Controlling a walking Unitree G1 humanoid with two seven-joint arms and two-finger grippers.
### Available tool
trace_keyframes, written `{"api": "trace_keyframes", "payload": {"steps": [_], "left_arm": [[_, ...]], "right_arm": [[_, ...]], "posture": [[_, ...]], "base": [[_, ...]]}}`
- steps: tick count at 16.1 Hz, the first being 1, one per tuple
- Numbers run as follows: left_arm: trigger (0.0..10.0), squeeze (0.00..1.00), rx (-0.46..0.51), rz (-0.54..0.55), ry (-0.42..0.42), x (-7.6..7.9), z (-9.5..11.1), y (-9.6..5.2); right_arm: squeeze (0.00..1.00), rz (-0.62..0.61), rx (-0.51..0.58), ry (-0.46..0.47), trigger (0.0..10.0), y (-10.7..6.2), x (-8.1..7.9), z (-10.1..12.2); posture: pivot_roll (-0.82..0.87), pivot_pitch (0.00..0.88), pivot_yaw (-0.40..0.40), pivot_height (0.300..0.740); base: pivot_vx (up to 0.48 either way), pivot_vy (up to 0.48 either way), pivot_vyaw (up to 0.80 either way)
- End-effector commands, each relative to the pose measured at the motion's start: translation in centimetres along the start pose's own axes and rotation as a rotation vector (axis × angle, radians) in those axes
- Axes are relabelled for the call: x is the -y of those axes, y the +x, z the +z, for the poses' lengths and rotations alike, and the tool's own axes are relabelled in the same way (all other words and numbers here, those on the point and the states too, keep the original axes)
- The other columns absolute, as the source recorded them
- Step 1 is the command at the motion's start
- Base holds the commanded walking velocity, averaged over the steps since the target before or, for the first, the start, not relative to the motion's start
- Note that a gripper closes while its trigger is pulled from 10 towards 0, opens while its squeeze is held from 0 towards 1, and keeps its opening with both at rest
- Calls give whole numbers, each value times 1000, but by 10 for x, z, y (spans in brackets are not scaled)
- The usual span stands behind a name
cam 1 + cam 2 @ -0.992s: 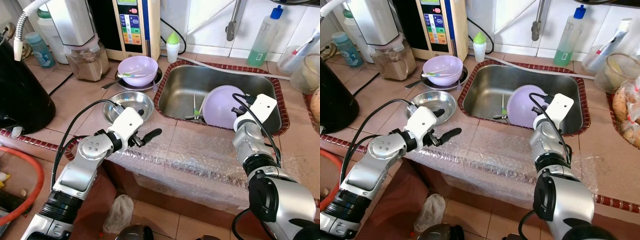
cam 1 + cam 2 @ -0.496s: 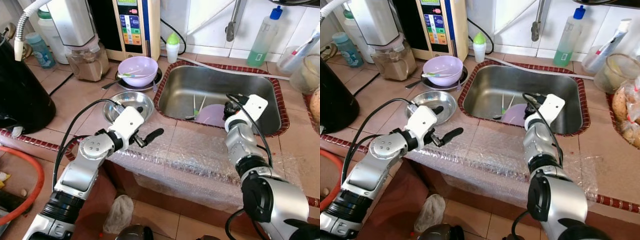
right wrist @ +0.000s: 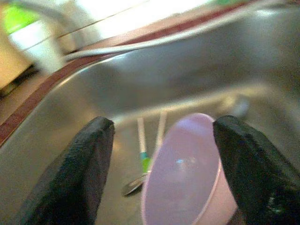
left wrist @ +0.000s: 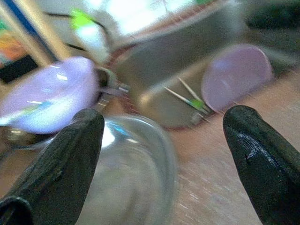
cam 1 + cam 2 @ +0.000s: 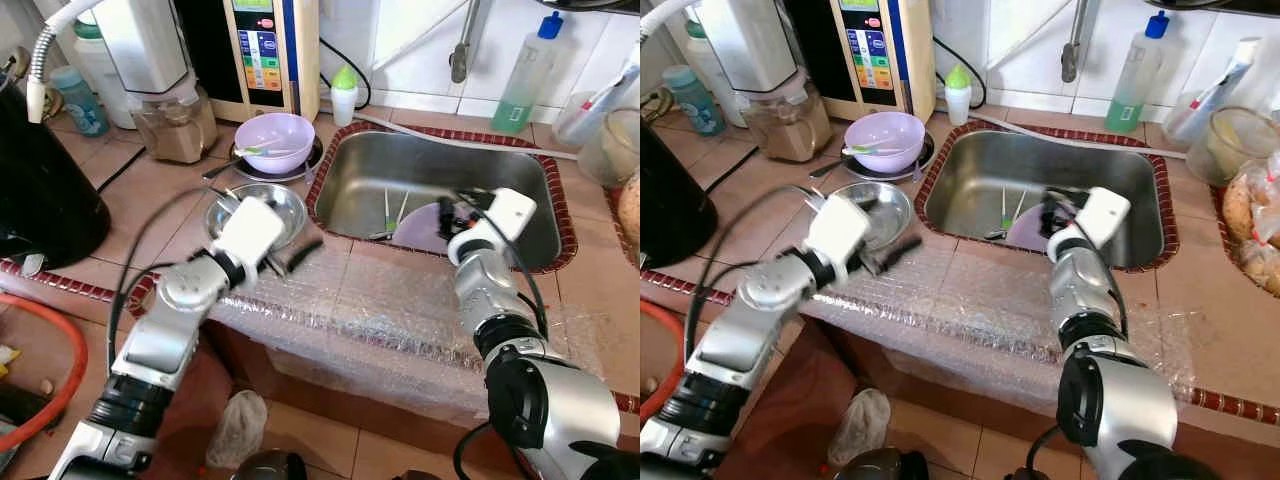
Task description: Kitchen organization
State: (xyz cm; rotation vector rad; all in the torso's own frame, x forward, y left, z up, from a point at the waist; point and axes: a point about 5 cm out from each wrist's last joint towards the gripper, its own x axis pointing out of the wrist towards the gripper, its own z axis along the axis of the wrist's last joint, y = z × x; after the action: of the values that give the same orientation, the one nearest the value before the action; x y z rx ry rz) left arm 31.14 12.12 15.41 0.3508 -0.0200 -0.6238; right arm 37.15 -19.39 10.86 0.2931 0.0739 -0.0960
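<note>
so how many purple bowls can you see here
2. One purple bowl stands on the counter behind the metal dish; the other lies tilted in the sink. Others may be hidden.

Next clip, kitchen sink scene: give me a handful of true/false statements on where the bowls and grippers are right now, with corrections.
1. A purple bowl lies inside the sink. True.
2. The right gripper is shut on that bowl. False: its fingers are open, the bowl between them.
3. The left gripper is open near the steel bowl. True.
4. The second purple bowl on the counter is empty. False: a utensil rests in it.
5. The green soap bottle stands left of the sink. False: behind its right end.
</note>
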Motion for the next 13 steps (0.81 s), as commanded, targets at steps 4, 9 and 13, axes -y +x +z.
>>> {"api": "trace_keyframes", "payload": {"steps": [4, 9, 13], "left_arm": [[10000, 1000, 50, 286, -53, -32, 2, -5], [10000, 1000, -47, 508, -174, -52, -22, -17], [10000, 1000, -114, 626, -292, -64, -39, -24]], "right_arm": [[1000, 269, -5, -208, 10000, -7, -20, -7], [1000, 485, 46, -394, 10000, -29, -32, -20], [0, 494, 101, -352, 10000, -50, -54, -30]], "posture": [[40, 0, 75, 740], [28, 0, 70, 740], [24, 0, 64, 740]], "base": [[0, 0, 0], [0, 0, 0], [0, 0, 0]]}}
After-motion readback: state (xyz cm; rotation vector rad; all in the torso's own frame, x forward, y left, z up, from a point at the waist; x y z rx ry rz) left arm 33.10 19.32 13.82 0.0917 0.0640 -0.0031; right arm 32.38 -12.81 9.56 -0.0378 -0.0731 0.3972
